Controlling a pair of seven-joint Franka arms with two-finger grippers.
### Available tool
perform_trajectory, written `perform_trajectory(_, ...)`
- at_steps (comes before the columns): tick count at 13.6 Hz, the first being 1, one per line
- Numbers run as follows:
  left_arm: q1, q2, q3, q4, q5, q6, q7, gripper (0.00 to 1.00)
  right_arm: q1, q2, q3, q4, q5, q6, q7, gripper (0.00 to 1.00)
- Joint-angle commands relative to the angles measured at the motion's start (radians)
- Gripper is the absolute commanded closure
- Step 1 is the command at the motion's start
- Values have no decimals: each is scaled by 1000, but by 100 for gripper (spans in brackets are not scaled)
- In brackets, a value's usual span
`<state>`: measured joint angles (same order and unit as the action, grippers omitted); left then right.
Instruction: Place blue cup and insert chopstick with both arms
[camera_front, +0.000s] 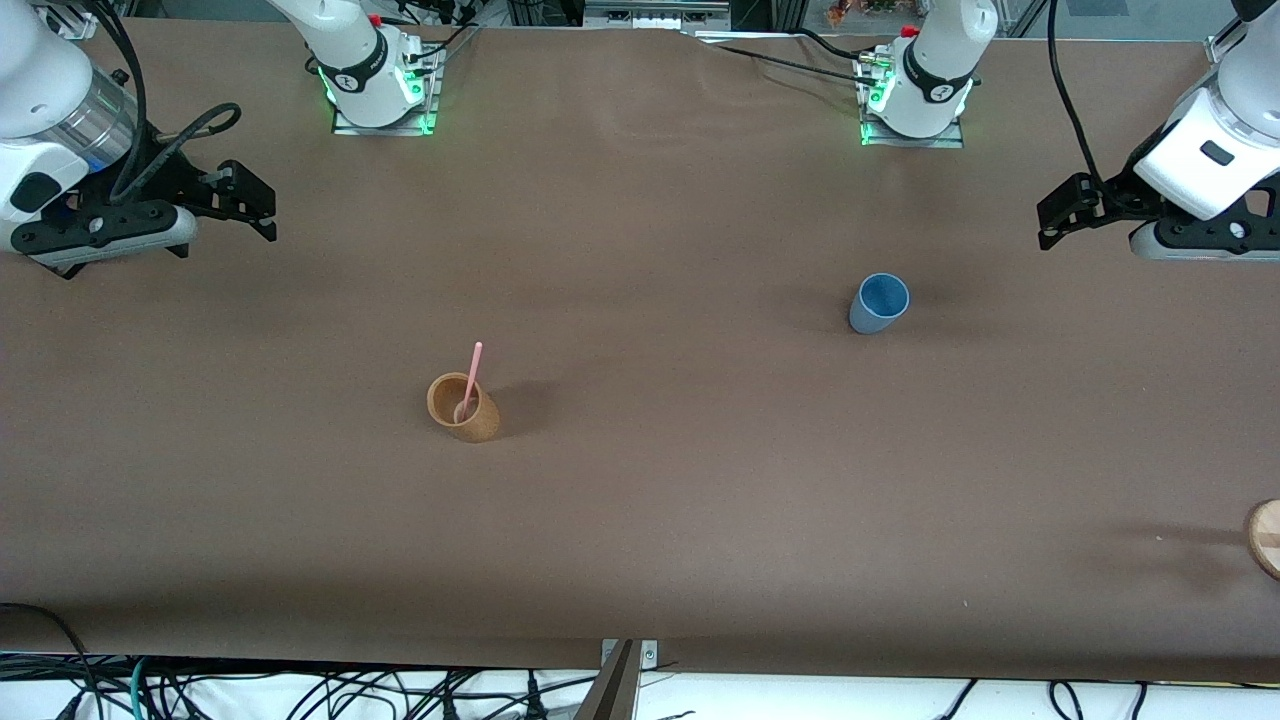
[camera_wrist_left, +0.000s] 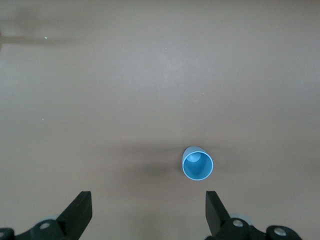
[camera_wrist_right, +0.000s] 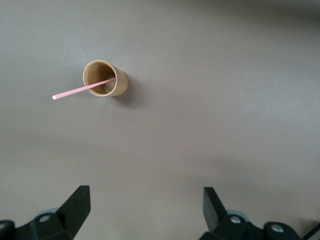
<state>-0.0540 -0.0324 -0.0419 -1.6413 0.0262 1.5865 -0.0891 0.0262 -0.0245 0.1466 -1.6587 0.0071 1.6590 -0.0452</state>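
The blue cup (camera_front: 880, 303) (camera_wrist_left: 198, 165) stands upright on the brown table toward the left arm's end, with nothing inside. The pink chopstick (camera_front: 474, 365) (camera_wrist_right: 82, 89) leans in a tan-orange cup (camera_front: 463, 405) (camera_wrist_right: 102, 78), which is nearer the front camera and toward the right arm's end. My left gripper (camera_front: 1058, 215) (camera_wrist_left: 148, 200) hangs open and holds nothing, above the table off to the side of the blue cup. My right gripper (camera_front: 255, 205) (camera_wrist_right: 145, 197) is also open and holds nothing, high over the table and well apart from the tan cup.
A round wooden piece (camera_front: 1268, 538) pokes in at the left arm's end of the table, near the front camera. The two arm bases (camera_front: 375, 90) (camera_front: 915, 100) stand along the table's back. Cables (camera_front: 300, 690) lie below the front edge.
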Motion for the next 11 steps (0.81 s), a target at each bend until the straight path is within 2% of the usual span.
perform_trajectory(1, -38, -6, 43, -11, -26, 15, 11, 0, -3, -23, -2, 2, 5, -33, -10, 0)
perform_trajectory(8, -40, 45, 36, 5, -26, 12, 12, 0, -3, -34, -1, -27, 5, -13, -18, 0)
perform_trajectory(11, -33, 51, 39, 44, -25, 9, 14, 0, -3, -28, 4, -30, 10, -10, -19, 0)
